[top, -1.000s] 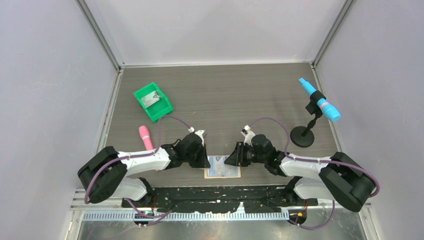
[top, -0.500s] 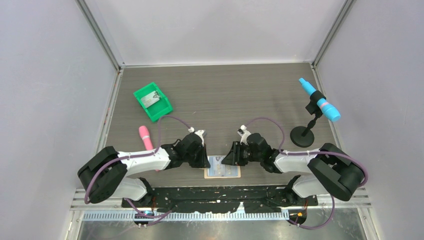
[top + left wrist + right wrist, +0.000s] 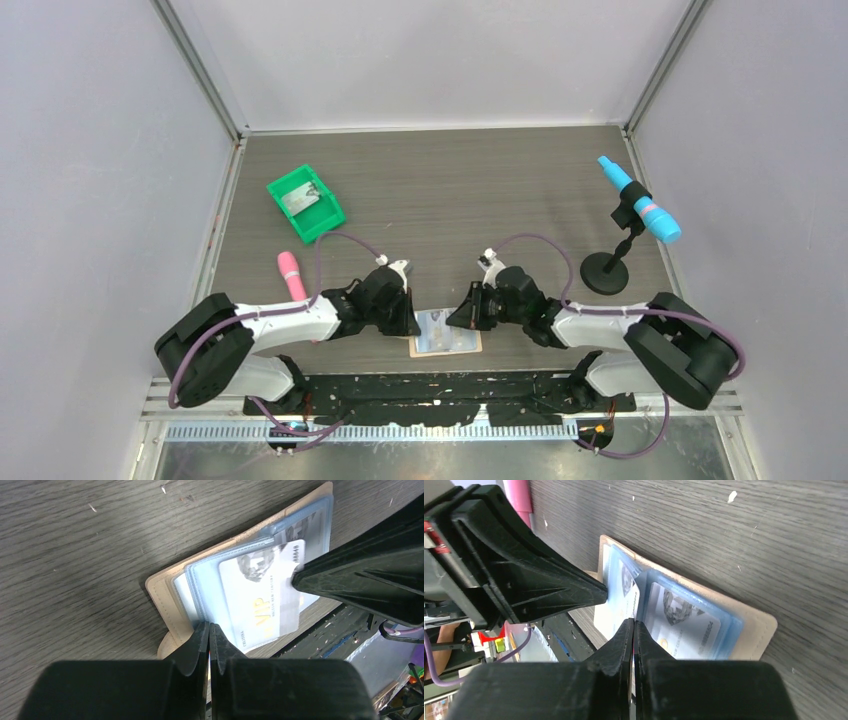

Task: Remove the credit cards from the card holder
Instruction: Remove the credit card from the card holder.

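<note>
The card holder (image 3: 445, 342) lies spread open on the tabletop (image 3: 450, 190), close to the near edge and between the two arms, tan cover down and blue panels facing up. A white card (image 3: 260, 605) printed with "VIP" sticks partway out of the left-hand panel, lying at an angle across it. A second card (image 3: 684, 622) sits inside the clear pocket on the other panel.

The left pincer (image 3: 209, 630) has its jaws pressed together with nothing between them, and its tip rests on the holder's left panel, by the card's corner. The right pincer (image 3: 634, 627) is also closed tight, with its tip at the edge of the white card; whether the card is actually pinched cannot be told.

Farther back on the left stands a green bin (image 3: 305, 203), with a pink tube (image 3: 291, 275) lying nearer the left arm. At the far right a blue tool (image 3: 640, 208) is propped on a black stand (image 3: 605, 272)
</note>
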